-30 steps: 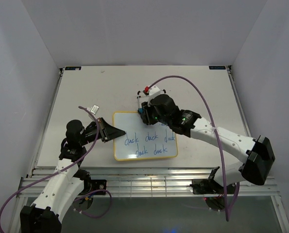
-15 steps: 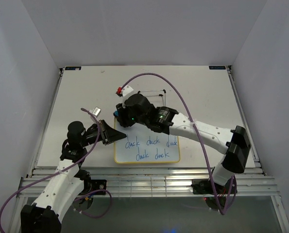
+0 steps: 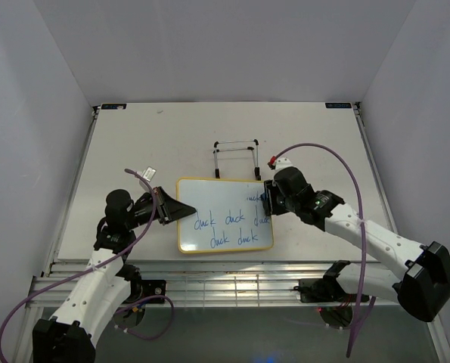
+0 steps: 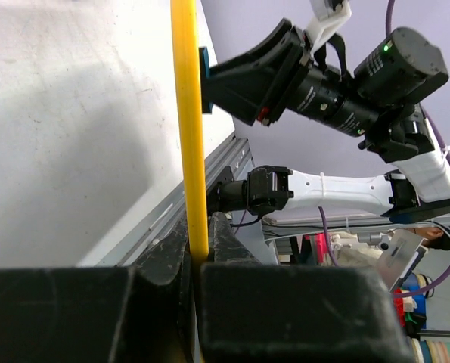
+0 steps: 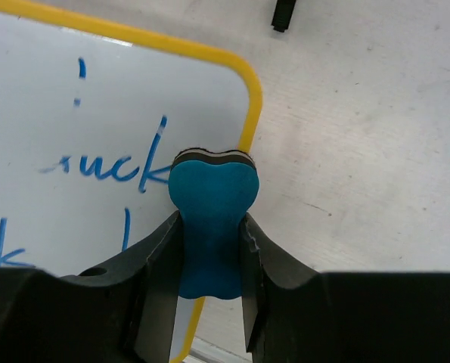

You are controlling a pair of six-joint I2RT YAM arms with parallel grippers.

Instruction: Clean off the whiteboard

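The whiteboard [image 3: 225,214] is held up above the white desk [image 3: 134,144], in the near middle, between the two arms. Its long axis runs left to right across the desk. The blue "duck" words [image 3: 234,221] read upright from the arms' side, so its top edge points toward the far wall. Two rows of words fill the lower half, and a partial "uck" sits near the top right corner.

The left tool [image 3: 181,208] is clamped on the board's left edge; the left wrist view shows the yellow frame [image 4: 188,136] pinched between its jaws. The right tool [image 3: 265,200] grips a blue eraser [image 5: 212,219], which sits over the frame at the board's right edge, beside the partial word.

A silver tube stand [image 3: 236,157] rests on the desk just beyond the board's far edge. Pale walls [image 3: 209,45] enclose the desk on three sides.
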